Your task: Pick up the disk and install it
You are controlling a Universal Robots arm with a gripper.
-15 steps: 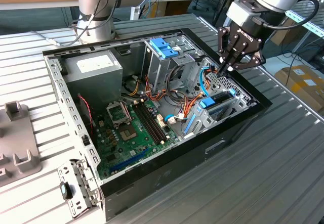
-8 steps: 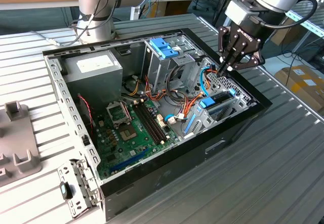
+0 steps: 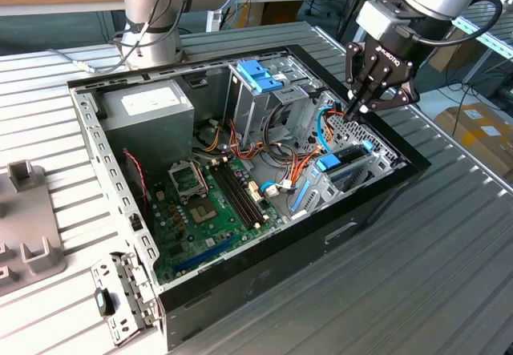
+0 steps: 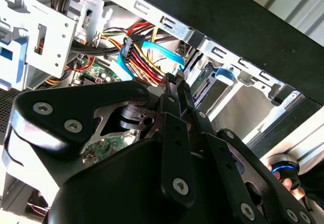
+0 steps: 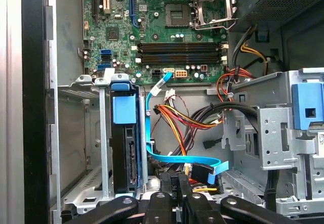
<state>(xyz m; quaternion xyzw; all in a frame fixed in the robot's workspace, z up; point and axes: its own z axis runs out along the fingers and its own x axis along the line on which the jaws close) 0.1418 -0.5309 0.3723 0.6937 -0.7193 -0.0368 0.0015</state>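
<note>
Disk (image 3: 346,165) seated on edge in the bay at centre right of the exterior view, long axis sloping from lower left up to upper right, blue carrier tab uppermost. Above it, gripper (image 3: 357,106) with fingers drawn together, tips just over the cage edge. In the second wrist view, gripper (image 4: 172,80) narrow, pointed at cables (image 4: 139,57). In the first wrist view, disk (image 5: 125,148) at lower left, long axis vertical in frame. Best kept square to the rails, clear of the blue cable (image 5: 174,155).
</note>
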